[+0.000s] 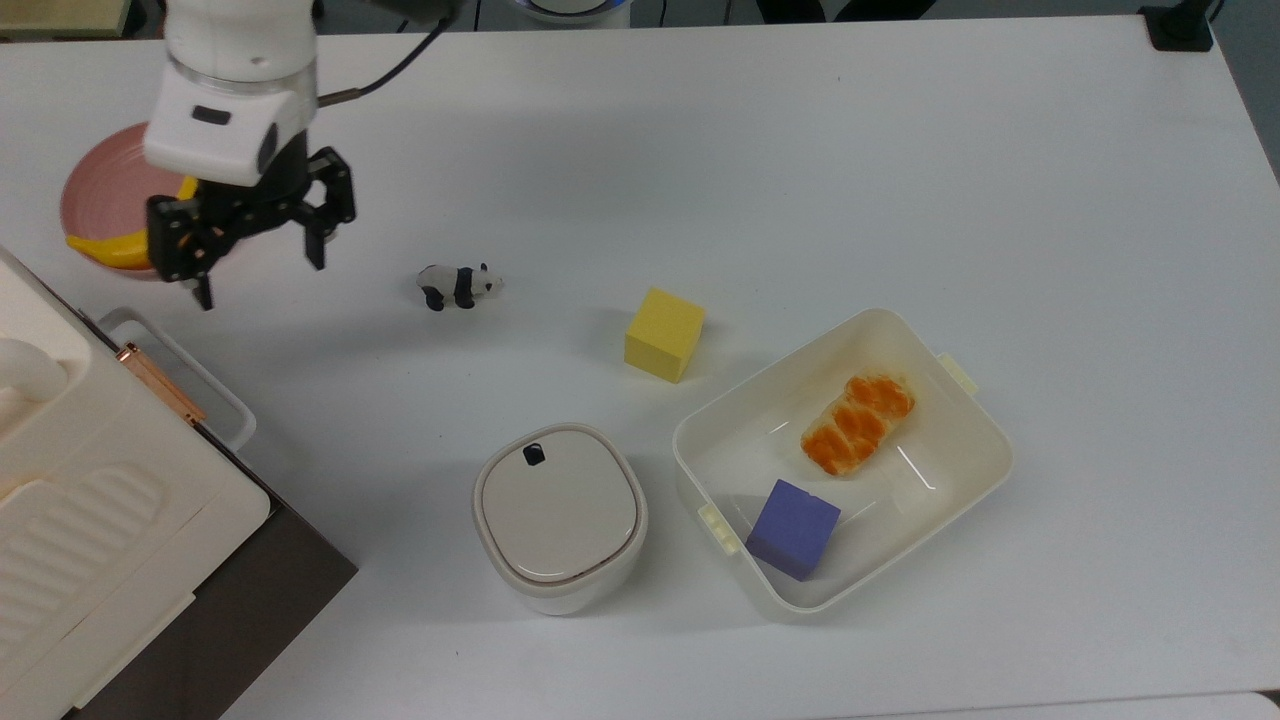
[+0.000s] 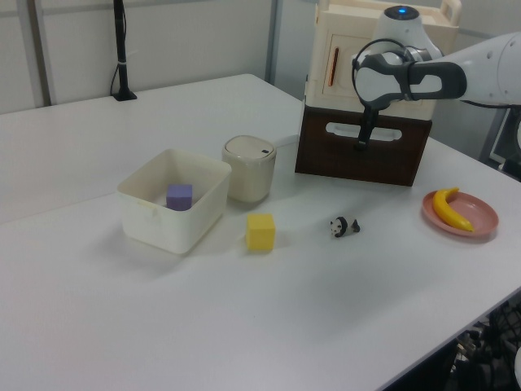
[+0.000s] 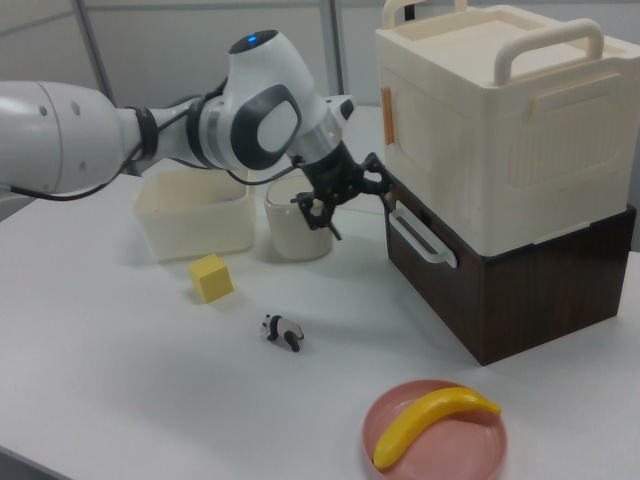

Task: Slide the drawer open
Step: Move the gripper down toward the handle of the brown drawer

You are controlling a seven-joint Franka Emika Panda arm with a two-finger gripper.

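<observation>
The drawer (image 1: 275, 585) is a dark brown box under a cream appliance at the top view's lower left. Its white loop handle (image 1: 195, 370) sticks out toward the table. The front panel (image 2: 362, 159) faces the left view, with the handle (image 2: 366, 130) across its upper part. In the right view the handle (image 3: 420, 235) runs along the box's left face. My gripper (image 1: 262, 280) hangs open and holds nothing, a short way above the handle in the top view. It sits in front of the panel in the left view as gripper (image 2: 361, 142), and just left of the handle in the right view as gripper (image 3: 345, 200).
A cream ribbed appliance (image 1: 90, 480) sits on the drawer box. A pink plate (image 1: 95, 190) with a banana lies partly under my arm. A toy panda (image 1: 458, 285), yellow cube (image 1: 664, 334), lidded round pot (image 1: 558, 515) and white tub (image 1: 985, 470) with bread and a purple cube stand mid-table.
</observation>
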